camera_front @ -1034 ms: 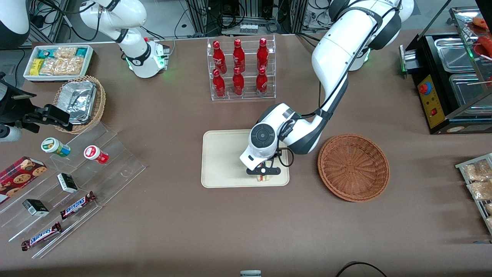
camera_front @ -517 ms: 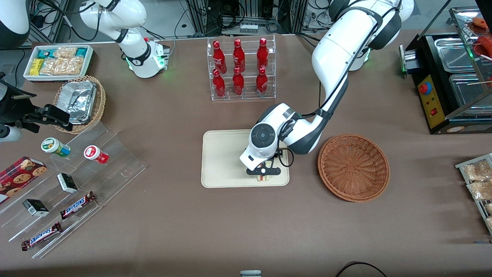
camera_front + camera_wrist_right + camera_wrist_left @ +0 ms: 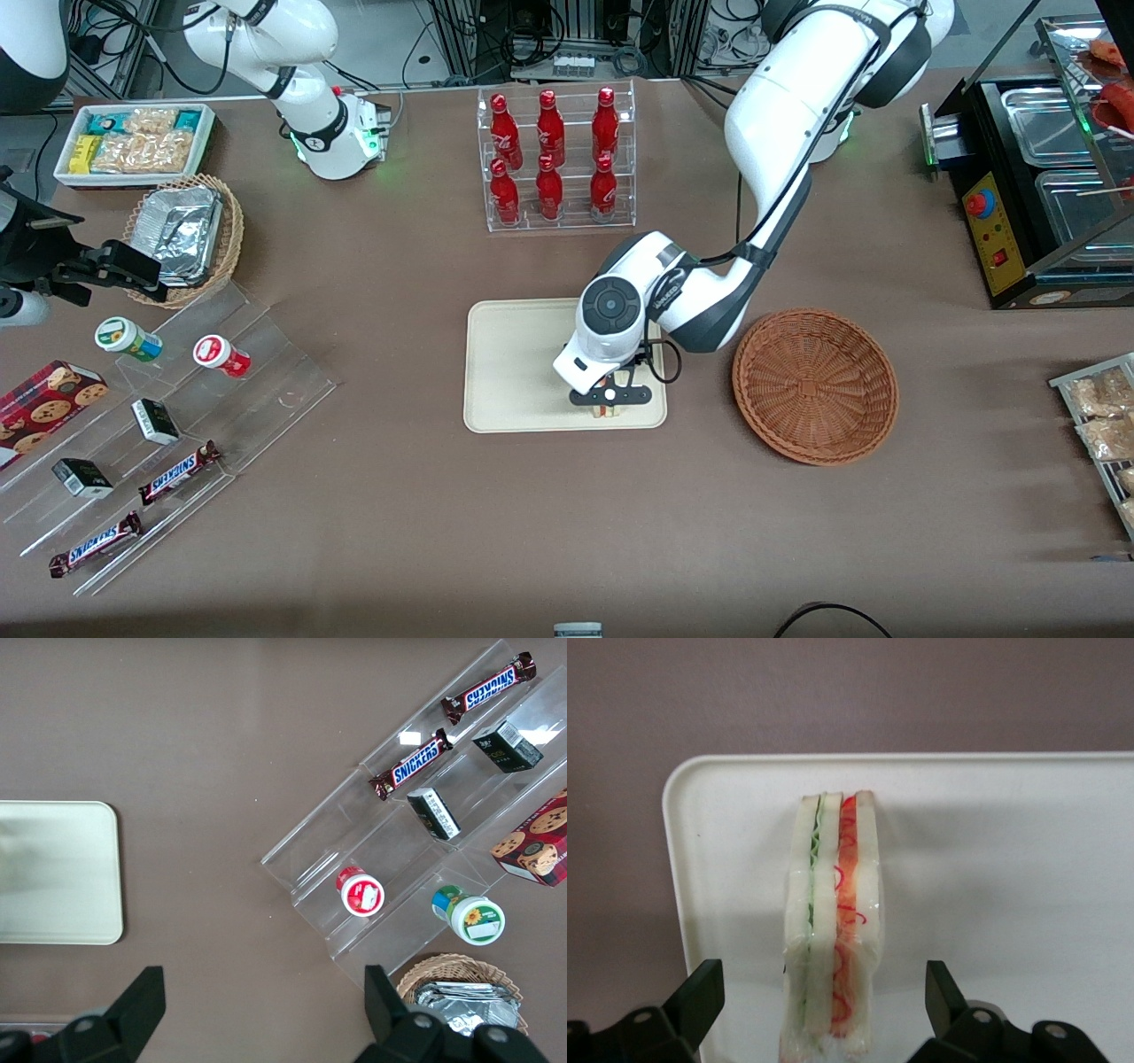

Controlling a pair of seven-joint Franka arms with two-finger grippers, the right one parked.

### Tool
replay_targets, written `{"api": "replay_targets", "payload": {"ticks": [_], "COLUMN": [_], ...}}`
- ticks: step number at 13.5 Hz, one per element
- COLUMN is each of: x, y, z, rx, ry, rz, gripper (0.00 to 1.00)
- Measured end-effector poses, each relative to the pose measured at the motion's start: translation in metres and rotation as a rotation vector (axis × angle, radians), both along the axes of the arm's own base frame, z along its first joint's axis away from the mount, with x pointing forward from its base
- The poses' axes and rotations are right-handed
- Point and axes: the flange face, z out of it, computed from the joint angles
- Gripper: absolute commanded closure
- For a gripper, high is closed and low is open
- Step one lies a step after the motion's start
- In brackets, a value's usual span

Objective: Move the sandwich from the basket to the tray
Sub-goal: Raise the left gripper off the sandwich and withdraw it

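You are working over brown-covered table [image 3: 399,532]; metal framing and cables [image 3: 576,35] are showing past its edge; lighting is staying even.
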Motion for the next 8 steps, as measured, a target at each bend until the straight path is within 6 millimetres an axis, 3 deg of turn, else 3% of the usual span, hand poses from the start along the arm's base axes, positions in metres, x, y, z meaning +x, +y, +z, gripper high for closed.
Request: {"api": "replay_targets", "payload": {"ticks": [5, 8], "x": [0.020, 0.037], "y": [0.024, 0.046], "z": [0.072, 0.099], "rx": [-0.011, -0.004], "ry": [-0.097, -0.146], "rz": [0.039, 0.049], "gripper": [0.00, 0.00]}}
